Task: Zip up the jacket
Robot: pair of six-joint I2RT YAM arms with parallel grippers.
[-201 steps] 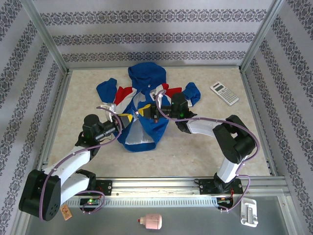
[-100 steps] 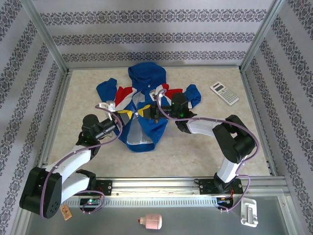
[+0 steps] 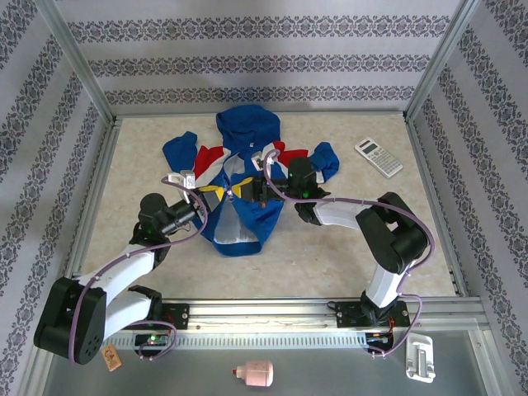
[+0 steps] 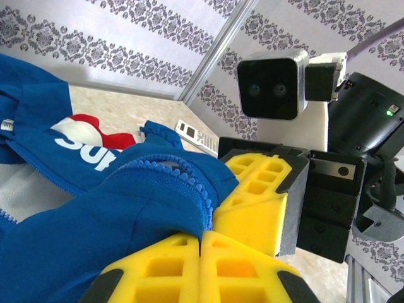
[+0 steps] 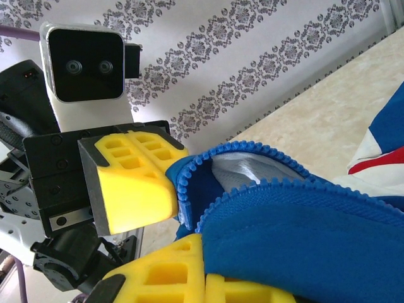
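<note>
Fabric position: the jacket (image 3: 257, 218) lies on the speckled beige table (image 3: 330, 256), a little toward 11 o'clock of the table's middle. The hood points to 12 o'clock and the hem to 6 o'clock. The shell is a soft royal-blue knit with red and white diagonal panels across the chest. From the top view I see the front open, spreading in a wedge toward the hem, where pale lining shows.

The left gripper (image 3: 213, 195) reaches in from 8 o'clock and the right gripper (image 3: 246, 189) from 3 o'clock. They meet near each other at the chest of the garment.

In the left wrist view, the left gripper (image 4: 201, 243) has its ribbed yellow foam pads pressed together, with a fold of blue cloth pinched at their tips. A row of moulded blue zipper teeth runs along the raised edge of that fold. Just beyond it, the blocky yellow pads of the right gripper (image 4: 255, 192) are closed on the same ridge of cloth.

In the right wrist view, the right gripper (image 5: 203, 262) is clamped on a toothed blue edge, which curls to expose grey-white lining.

A slim white calculator (image 3: 379, 157) lies flat at 2 o'clock, well apart from the garment.
</note>
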